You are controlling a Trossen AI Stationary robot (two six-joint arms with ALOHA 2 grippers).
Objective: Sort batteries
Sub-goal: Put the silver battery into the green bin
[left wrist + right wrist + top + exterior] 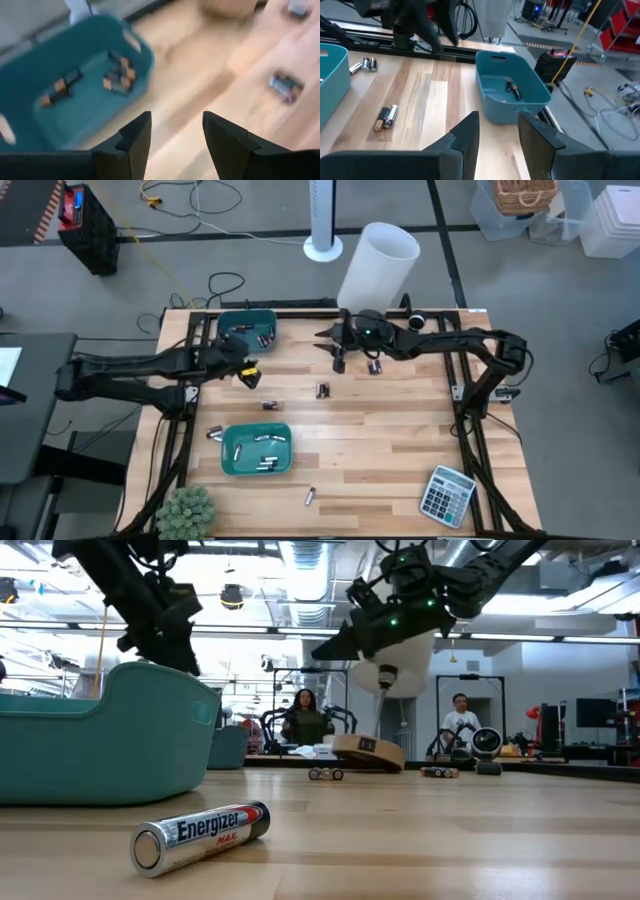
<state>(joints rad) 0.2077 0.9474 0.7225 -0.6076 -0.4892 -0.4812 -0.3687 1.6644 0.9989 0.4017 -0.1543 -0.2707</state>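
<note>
A potted plant [186, 511] is sitting at the table's near-left corner, well left of the near teal bin [256, 449], as two dark arms are working over a wooden table [380, 450] strewn with batteries. The left gripper [247, 372] is hovering above the wood between the far teal bin [246, 328] and the near teal bin, its jaws standing partly apart with nothing between them; its fingers [135, 140] are showing bare table in the gap. The far bin is holding several dark batteries [264, 337], and the near bin is holding a cluster of silvery batteries [265, 439]. Loose cells are lying around the near bin: three just off its left edge, one pair [268, 405] behind it toward the far bin, one [310, 496] in front of it near the table's front edge. To the right of the far bin, a dark pair [323, 390] is resting on open wood, with another group of cells lying just beyond. The right gripper [338, 364] is hanging above the table to the right of the far bin, jaws partly apart and gripping nothing. A white-shaded lamp [378, 265] is leaning on the table near its far edge, right of the far bin. A calculator [447, 495] is lying at the near-right corner, far right of the near bin. Two people are sitting in the room beyond.
</note>
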